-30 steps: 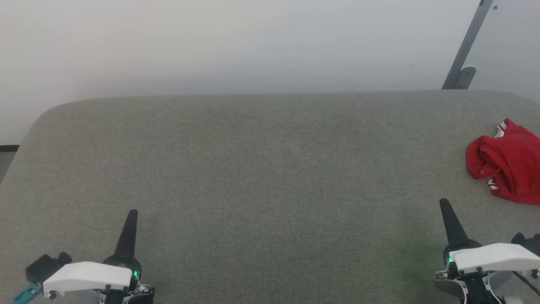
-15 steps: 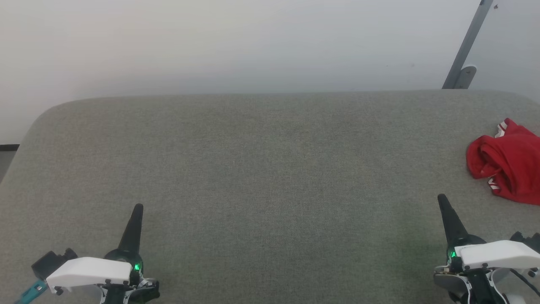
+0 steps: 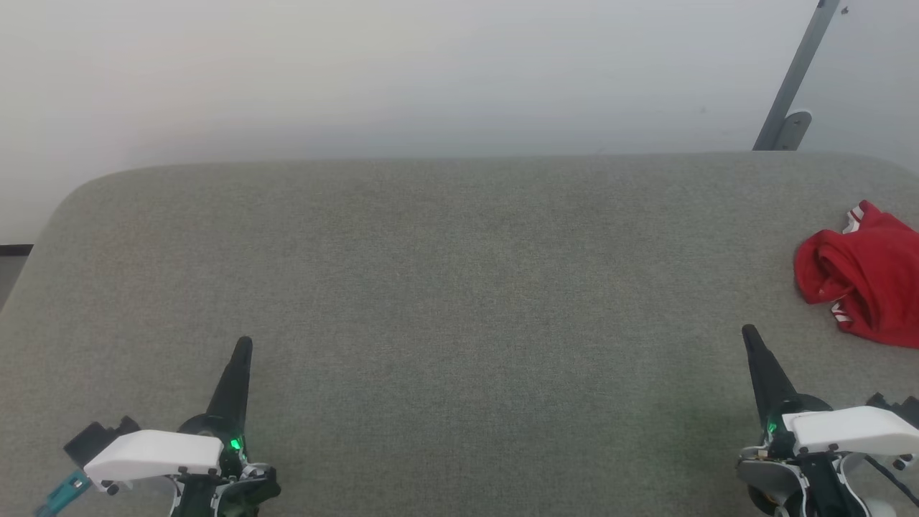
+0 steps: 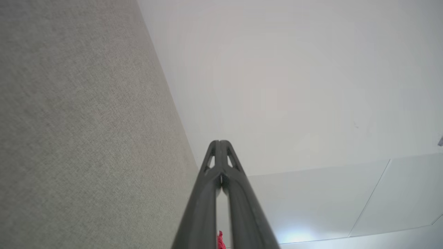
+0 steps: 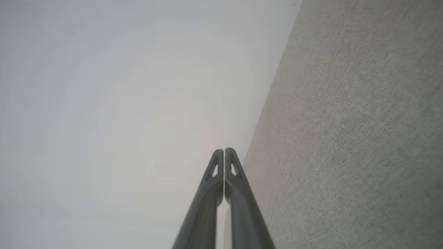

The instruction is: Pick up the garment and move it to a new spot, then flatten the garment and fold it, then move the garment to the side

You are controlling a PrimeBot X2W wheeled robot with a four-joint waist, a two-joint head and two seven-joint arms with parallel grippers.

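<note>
Since the garment [image 3: 861, 276] lies bunched in a red heap, neither flat nor folded, we read it two ways: a heap at its pickup place, or a heap at its new spot awaiting flattening. Either way it needs a grip.

Doing that well, left to right:
- Left jaws are a long reach away, so we'd hold them clear of the counter [image 3: 445, 287] until cloth comes within range.
- Right jaws must open first, then come down on a raised fold, not the grey weave.
- Best to take one layer near the striped trim [image 3: 853, 215] so the heap unrolls on lift.
- The frame edge cuts the heap, so we can't tell its full extent.

Positions, head view:
- Left jaws are pressed together on nothing, fingers [image 3: 231, 391] at 7 o'clock. The garment is well apart, roughly at their 3 o'clock.
- Right jaws are likewise closed and empty, fingers [image 3: 764, 373] at 5 o'clock. The garment is near, at their 2 o'clock, not touching.
</note>
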